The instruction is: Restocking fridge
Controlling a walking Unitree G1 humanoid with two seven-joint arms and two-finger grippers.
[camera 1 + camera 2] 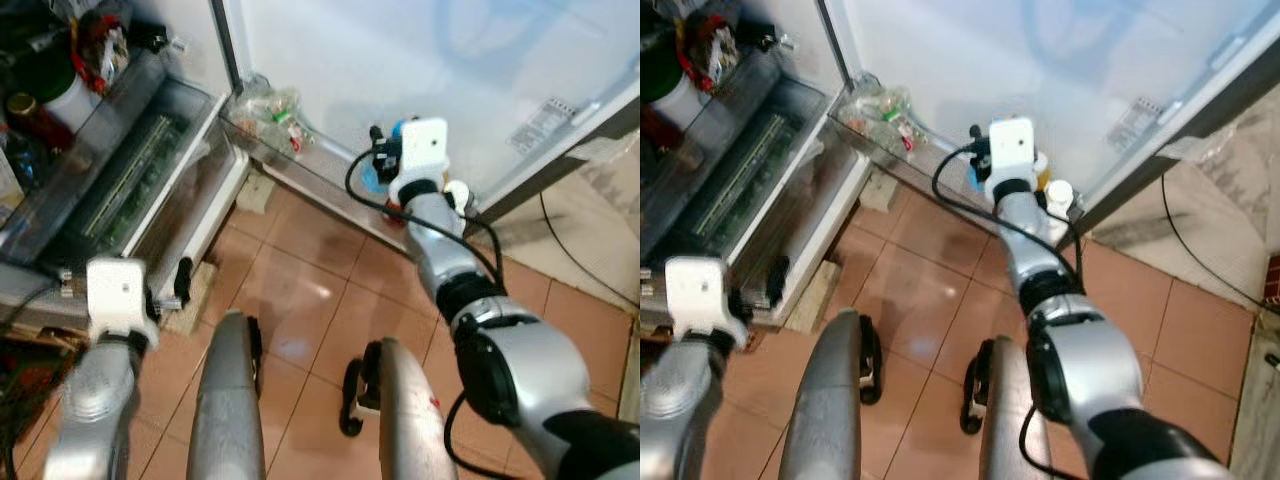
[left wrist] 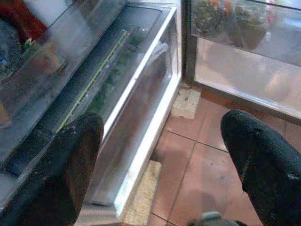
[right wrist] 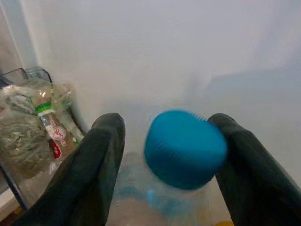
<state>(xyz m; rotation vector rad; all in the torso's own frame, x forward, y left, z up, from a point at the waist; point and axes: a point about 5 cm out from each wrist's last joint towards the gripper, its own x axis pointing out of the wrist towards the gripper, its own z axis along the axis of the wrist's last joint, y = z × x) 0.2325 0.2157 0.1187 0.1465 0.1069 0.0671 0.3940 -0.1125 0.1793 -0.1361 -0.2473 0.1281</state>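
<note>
A clear bottle with a blue cap (image 3: 185, 148) stands in the lowest shelf (image 1: 310, 165) of the open fridge door. My right gripper (image 3: 165, 120) reaches into that shelf, open, with one finger on each side of the cap; the right-hand finger (image 3: 235, 141) looks to touch it, while the other finger stands off with a gap. From the head view the right gripper (image 1: 383, 158) is mostly hidden behind its white wrist camera. My left gripper (image 2: 162, 120) is open and empty, low in front of the fridge's clear crisper drawer (image 1: 140, 180).
Bagged food (image 1: 272, 110) lies at the shelf's left end, and a white-capped bottle (image 1: 458, 192) stands behind my right wrist. Jars and bottles (image 1: 50, 90) fill the fridge interior. My two legs (image 1: 228, 400) stand on brown tiles. A black cable (image 1: 570, 250) runs across the floor.
</note>
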